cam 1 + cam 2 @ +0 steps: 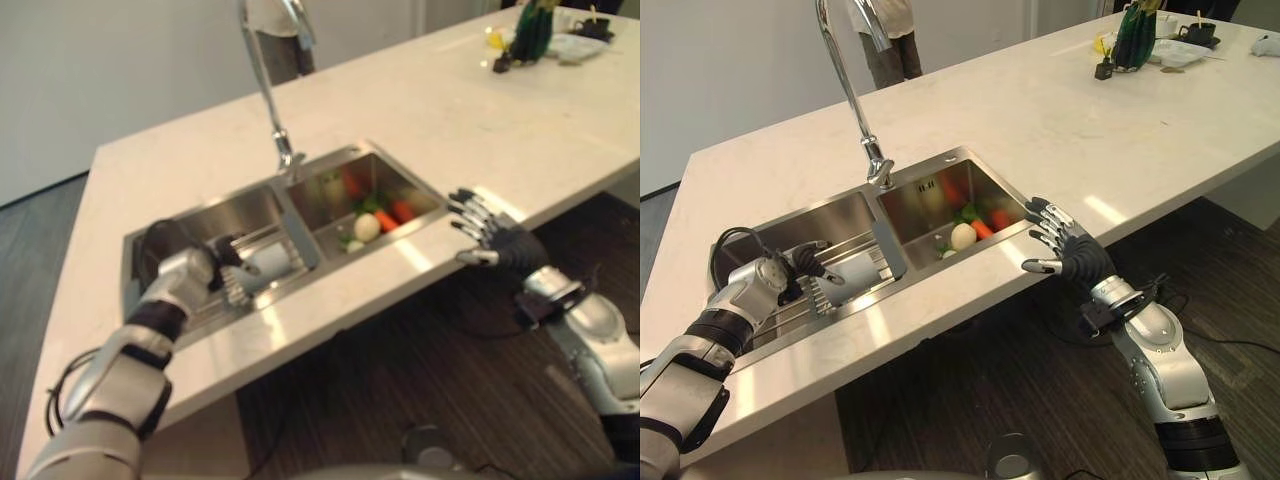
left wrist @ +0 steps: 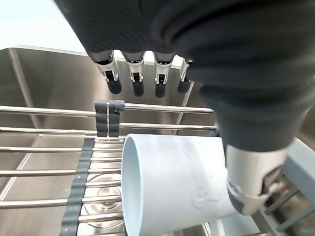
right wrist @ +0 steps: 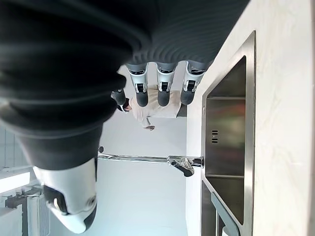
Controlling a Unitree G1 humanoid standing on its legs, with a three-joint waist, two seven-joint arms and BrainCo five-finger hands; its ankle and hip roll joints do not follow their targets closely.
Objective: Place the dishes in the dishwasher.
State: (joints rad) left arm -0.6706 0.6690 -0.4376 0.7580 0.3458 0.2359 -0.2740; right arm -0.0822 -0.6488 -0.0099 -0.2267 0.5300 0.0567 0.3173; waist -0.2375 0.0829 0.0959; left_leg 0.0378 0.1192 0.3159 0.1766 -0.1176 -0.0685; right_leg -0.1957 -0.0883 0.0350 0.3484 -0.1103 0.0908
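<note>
A white cup lies on its side on a wire rack in the left basin of the steel sink. My left hand reaches down into that basin. Its fingers hang straight above the cup's open mouth and its thumb rests along the cup's side, so the hand is open. A black cable loops at the basin's left end behind the hand. My right hand is open with fingers spread, hovering at the counter's front edge by the right basin.
The right basin holds vegetables, among them carrots and a white round one. A tall faucet rises behind the sink. A person stands beyond the pale counter. Tableware and a green bundle sit at the far right.
</note>
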